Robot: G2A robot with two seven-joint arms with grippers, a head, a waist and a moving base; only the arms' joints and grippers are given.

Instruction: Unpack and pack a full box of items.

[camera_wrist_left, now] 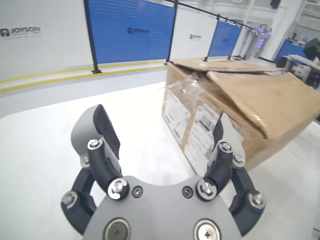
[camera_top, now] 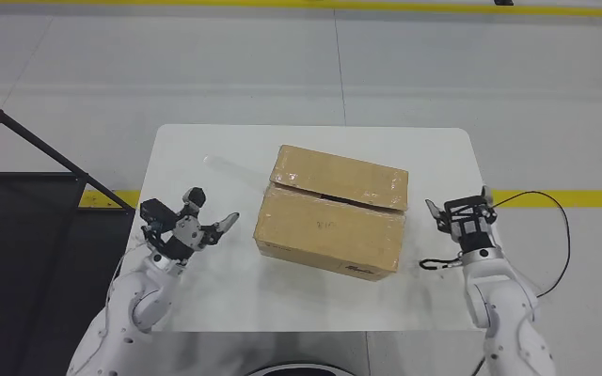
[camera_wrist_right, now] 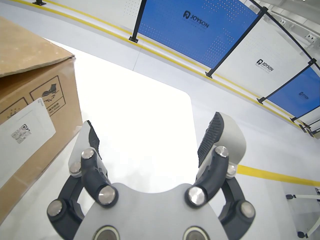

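Where the smooth white surface (camera_top: 226, 282) with rounded corners spreads widest, a rectangular box (camera_top: 333, 211) of brown corrugated cardboard sits near its middle, turned slightly askew. Its two top flaps (camera_top: 339, 179) lie folded down but meet unevenly, with a dark slit between them and a creased, dented corner on one. Crinkled clear tape (camera_wrist_left: 187, 83) clings to the end facing the left hand (camera_top: 213, 209), above white printed labels (camera_wrist_left: 200, 123). The opposite end carries one white sticker (camera_wrist_right: 27, 123) beside black stamped handling symbols. The left hand hovers over the surface just beside the box, its ribbed black pads (camera_wrist_left: 107, 128) spread apart, gripping nothing. The right hand (camera_top: 460, 205) sits near the box's other end, at the surface's edge, likewise spread wide and empty
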